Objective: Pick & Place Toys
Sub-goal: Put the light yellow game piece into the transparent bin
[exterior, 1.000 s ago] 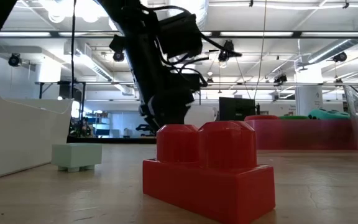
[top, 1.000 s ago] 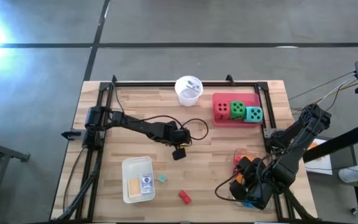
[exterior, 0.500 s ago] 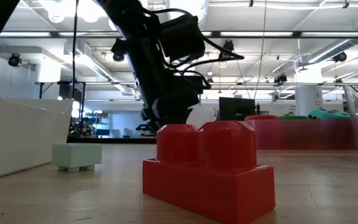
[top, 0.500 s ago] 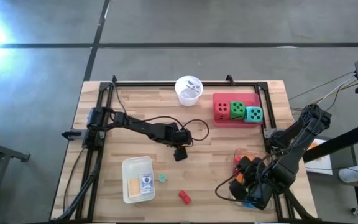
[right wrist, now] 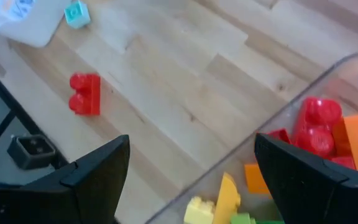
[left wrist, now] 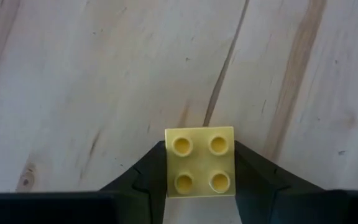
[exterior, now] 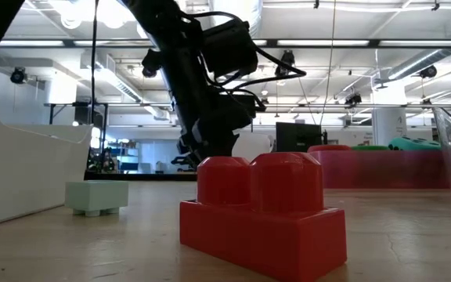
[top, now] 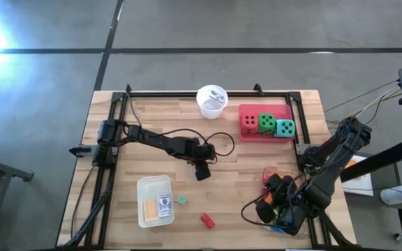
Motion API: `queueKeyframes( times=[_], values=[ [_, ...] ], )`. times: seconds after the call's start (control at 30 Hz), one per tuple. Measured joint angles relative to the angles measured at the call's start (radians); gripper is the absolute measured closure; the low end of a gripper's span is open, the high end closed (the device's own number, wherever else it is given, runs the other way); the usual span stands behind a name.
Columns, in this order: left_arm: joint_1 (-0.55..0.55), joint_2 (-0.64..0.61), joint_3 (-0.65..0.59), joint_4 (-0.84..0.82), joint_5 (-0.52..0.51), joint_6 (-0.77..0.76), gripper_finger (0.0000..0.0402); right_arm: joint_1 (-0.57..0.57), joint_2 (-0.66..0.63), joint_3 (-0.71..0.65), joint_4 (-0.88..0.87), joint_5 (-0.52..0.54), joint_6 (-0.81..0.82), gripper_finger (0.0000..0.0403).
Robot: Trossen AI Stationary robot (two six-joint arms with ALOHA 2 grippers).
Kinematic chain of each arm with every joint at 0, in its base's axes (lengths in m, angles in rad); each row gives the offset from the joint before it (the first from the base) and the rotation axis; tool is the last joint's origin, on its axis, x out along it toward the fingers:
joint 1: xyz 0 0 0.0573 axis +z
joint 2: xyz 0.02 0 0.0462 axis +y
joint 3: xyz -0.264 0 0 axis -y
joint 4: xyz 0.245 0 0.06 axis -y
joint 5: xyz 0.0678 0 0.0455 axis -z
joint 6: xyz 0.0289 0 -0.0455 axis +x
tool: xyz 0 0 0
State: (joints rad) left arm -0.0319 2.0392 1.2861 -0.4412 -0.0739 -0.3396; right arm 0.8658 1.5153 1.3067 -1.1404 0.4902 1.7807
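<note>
Pinching yellow brick (left wrist: 200, 161) squarely, left claw (left wrist: 199, 186) at surface (top: 257, 167) centre: seat grip firmly, then lift straight. Right claw (right wrist: 191, 163) spread, waiting near-right.

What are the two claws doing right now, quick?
Left gripper: jaws against both sides of the yellow brick on the table.
Right gripper: jaws open, empty, over the clear tray.
</note>
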Motion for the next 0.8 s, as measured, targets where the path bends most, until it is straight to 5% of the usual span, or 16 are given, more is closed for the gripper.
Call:
queueKeyframes(
  times=[0.57, 0.8],
  values=[
    [-0.001, -0.11, -0.003, -0.012, 0.293, -0.149, 0.0267, 0.0, 0.053, 0.013, 0.074, 0.233, -0.097, 0.0066],
    [0.002, -0.231, -0.003, 0.21, 0.514, -0.311, 0.0267, 0.0, 0.057, 0.054, 0.075, 0.288, -0.186, 0.0066]
  ],
)
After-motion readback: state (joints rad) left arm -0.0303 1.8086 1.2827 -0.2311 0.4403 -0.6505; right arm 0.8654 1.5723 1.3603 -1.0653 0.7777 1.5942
